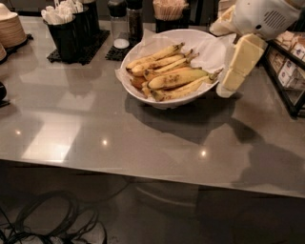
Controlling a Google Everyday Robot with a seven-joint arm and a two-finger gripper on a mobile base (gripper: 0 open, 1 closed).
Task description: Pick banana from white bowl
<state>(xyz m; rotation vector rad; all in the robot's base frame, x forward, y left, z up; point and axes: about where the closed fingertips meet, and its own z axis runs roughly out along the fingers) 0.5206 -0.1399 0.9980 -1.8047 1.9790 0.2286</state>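
Observation:
The white bowl (167,101), lined with white paper, stands on the grey table at centre back and holds several bananas. The banana (177,78), the plumpest one, yellow with brown speckles, lies across the middle of the pile with its dark stem tip pointing right. Thinner bananas lie above and below it. My gripper (228,86), cream-coloured under a white wrist housing (262,16), hangs at the bowl's right rim, pointing down and to the left, just right of the banana's stem tip. It holds nothing that I can see.
Black holders with packets (66,26) and two shakers (125,21) stand behind the bowl to the left, a cup of sticks (170,10) behind it. Stacked brown dishes (9,29) sit far left. A rack (288,57) stands at right. Cables (43,219) lie on the floor.

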